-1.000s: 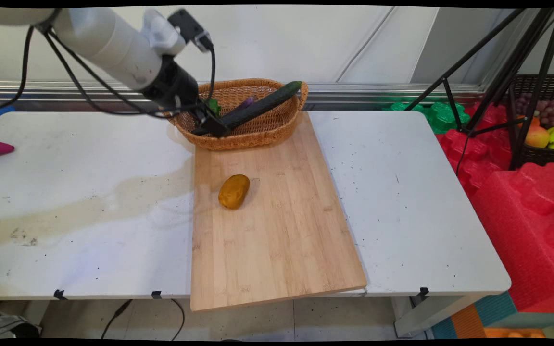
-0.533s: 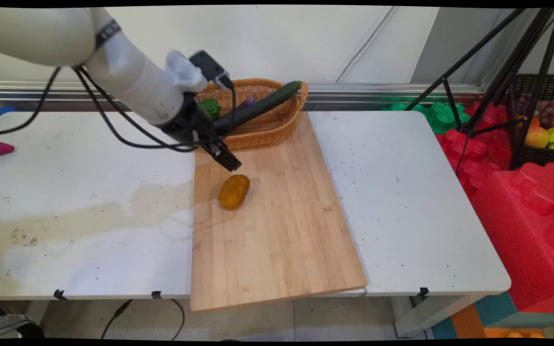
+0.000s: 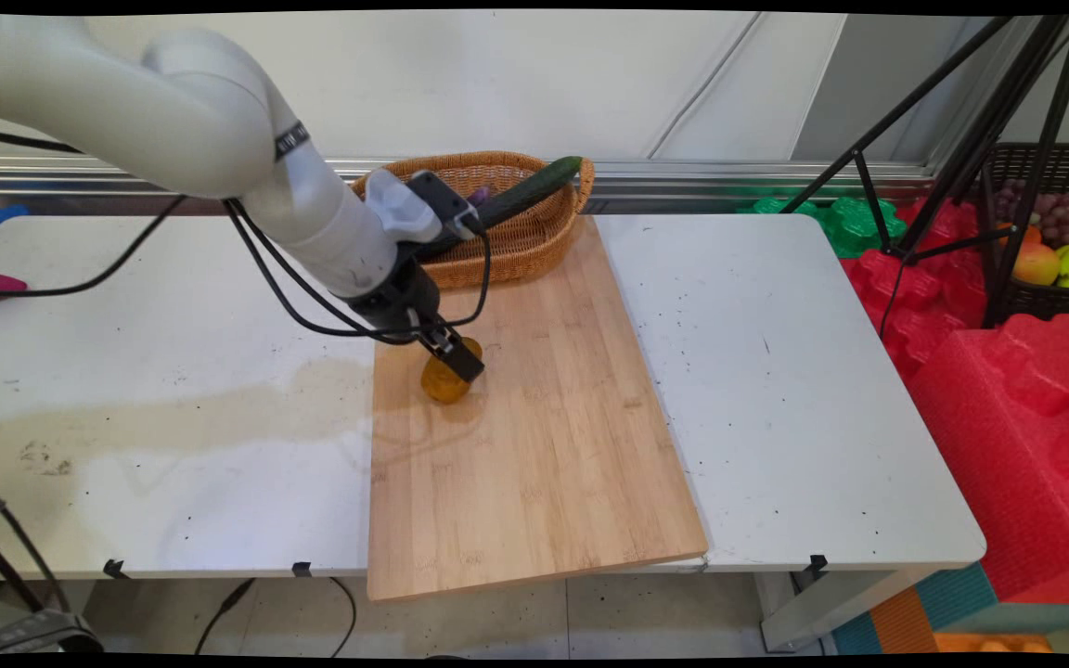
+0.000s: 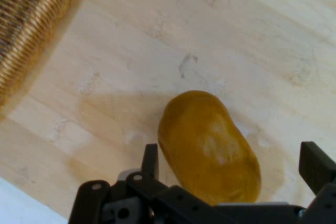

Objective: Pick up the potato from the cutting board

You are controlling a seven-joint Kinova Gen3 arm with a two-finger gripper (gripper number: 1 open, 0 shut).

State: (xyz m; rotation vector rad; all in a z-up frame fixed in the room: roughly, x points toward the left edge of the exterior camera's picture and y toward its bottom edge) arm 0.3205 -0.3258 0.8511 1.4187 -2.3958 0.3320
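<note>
A: Tool (image 4: 231, 163) status?
B: Fingers spread wide either side of the potato (image 4: 210, 145), prob. not touching it yet.
A: Potato's where?
B: Lying on the bamboo cutting board (image 3: 534, 445), w/ the wicker basket (image 3: 507, 250) holding a cucumber (image 3: 534, 187) at the board's far end, white surface (image 3: 173, 371) beneath.

light: bright and even, we find no harsh glare | shadows: soft, the arm's falls on the wooden board (image 3: 534, 445) and the white table (image 3: 173, 390) | main view: sharp, straight lines bow slightly toward the edges | hand view: soft, the potato (image 4: 210, 145) and wicker basket (image 4: 31, 19) blur slightly
</note>
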